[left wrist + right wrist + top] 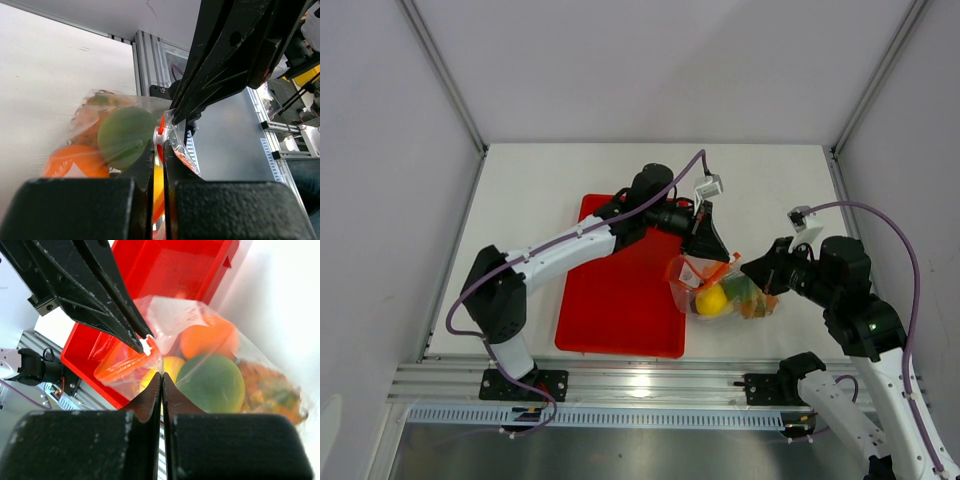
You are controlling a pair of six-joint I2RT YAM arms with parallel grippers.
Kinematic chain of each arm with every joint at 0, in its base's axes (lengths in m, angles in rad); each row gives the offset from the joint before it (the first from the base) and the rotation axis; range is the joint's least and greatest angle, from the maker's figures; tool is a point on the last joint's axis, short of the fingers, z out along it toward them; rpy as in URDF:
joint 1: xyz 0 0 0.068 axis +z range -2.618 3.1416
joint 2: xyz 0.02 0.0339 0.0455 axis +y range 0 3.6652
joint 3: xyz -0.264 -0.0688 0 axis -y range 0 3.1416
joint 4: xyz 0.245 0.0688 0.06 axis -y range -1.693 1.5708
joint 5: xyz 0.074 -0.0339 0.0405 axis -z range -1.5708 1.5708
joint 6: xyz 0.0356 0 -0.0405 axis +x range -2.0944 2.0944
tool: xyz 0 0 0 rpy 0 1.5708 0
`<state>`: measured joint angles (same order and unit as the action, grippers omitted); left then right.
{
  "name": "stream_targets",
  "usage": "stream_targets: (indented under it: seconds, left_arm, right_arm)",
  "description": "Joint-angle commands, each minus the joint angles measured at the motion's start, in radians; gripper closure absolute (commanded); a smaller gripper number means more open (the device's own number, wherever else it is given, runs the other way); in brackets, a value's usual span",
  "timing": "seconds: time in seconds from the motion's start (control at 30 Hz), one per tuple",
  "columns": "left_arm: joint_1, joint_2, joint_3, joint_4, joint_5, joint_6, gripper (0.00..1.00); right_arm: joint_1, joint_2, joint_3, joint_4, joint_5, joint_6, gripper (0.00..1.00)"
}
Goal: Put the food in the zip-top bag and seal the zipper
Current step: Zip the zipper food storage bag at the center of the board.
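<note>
The clear zip-top bag (692,272) lies at the red tray's right edge, between both grippers. Inside it in the right wrist view are the green fruit (212,382), the orange (205,340), the yellow pear (173,367) and the pineapple (270,392). I cannot make out the dark red fruit. My left gripper (705,245) is shut on the red-orange zipper (161,150) at its white slider (159,132). My right gripper (758,272) is shut on the bag's edge (161,360) beside the zipper strip (122,370). The green fruit (125,137) shows through the plastic in the left wrist view.
The red tray (620,300) lies left of the bag on the white table (540,190). The aluminium rail (640,385) runs along the near edge. The two grippers' tips are close together over the bag.
</note>
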<state>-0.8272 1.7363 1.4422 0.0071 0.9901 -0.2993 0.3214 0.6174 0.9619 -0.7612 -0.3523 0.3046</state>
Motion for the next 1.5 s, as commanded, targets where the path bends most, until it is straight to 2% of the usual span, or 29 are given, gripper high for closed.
stream_targets:
  seconds: [0.0,0.2,0.23,0.3,0.47,0.67,0.9,1.1,1.27,1.3,1.33,1.47]
  left_arm:
    - [0.04,-0.073,-0.029,0.027,-0.002,0.0,0.99]
    - [0.04,-0.077,-0.034,0.108,0.05,-0.067,0.99]
    - [0.04,-0.07,-0.034,0.135,0.064,-0.092,0.99]
    - [0.039,-0.064,-0.032,0.152,0.073,-0.106,0.99]
    - [0.036,-0.058,-0.026,0.162,0.088,-0.112,0.99]
    - [0.037,-0.05,-0.017,0.159,0.113,-0.113,0.99]
    - [0.034,-0.043,-0.003,0.137,0.128,-0.1,0.99]
    - [0.031,-0.026,0.012,0.125,0.137,-0.098,0.99]
    - [0.027,-0.018,0.021,0.114,0.137,-0.095,0.99]
    - [0.026,-0.017,0.02,0.113,0.137,-0.095,0.99]
    - [0.026,-0.015,0.021,0.111,0.136,-0.095,0.99]
    - [0.028,-0.012,0.023,0.084,0.118,-0.087,0.99]
  right_arm:
    - [-0.013,-0.022,0.0,0.037,0.046,-0.004,1.0]
    - [-0.016,0.022,0.004,0.002,-0.02,-0.051,0.98]
    - [-0.016,0.03,0.012,0.0,-0.04,-0.058,0.84]
    - [-0.016,0.05,0.02,0.008,-0.109,-0.073,0.79]
    - [-0.016,0.102,0.081,-0.012,-0.138,-0.116,0.71]
    - [-0.018,0.16,0.098,0.01,-0.198,-0.153,0.72]
    - [-0.025,0.183,0.084,0.029,-0.277,-0.188,0.8]
    - [-0.036,0.186,0.078,0.056,-0.32,-0.206,0.8]
    - [-0.048,0.196,0.077,0.071,-0.356,-0.208,0.85]
    - [-0.05,0.196,0.075,0.079,-0.366,-0.206,0.95]
    - [-0.05,0.194,0.074,0.079,-0.364,-0.206,1.0]
    - [-0.059,0.174,0.058,0.105,-0.34,-0.173,1.0]
